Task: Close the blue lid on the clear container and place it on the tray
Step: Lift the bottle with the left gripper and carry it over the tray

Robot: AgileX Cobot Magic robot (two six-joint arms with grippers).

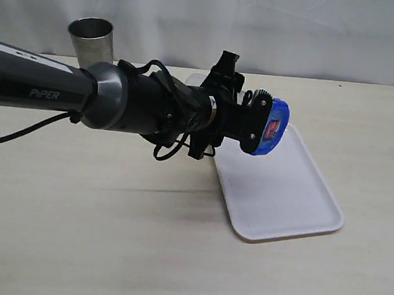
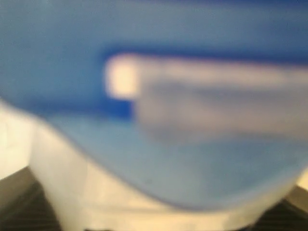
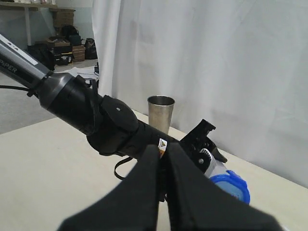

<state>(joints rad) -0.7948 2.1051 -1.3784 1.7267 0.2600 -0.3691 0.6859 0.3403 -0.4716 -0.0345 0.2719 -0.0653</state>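
Observation:
The left gripper (image 1: 256, 125) hangs above the white tray (image 1: 302, 203), opening around the clear container (image 3: 216, 168). The container lies tilted on its side and is mostly hidden between the fingers. The blue lid (image 1: 273, 129) sits on its end with the red-blue sticker facing outward. In the left wrist view the blue lid (image 2: 57, 48) is a close blur filling most of the frame. The right wrist view shows the blue lid (image 3: 233, 185) past the right gripper (image 3: 162, 156), whose fingers are shut together on nothing. The right arm is out of the exterior view.
A steel cup (image 1: 91, 40) stands upright at the back left of the wooden table (image 1: 74, 233), behind the left arm (image 1: 44, 91). A white curtain closes off the back. The steel cup (image 3: 160, 113) also shows beyond the arm in the right wrist view.

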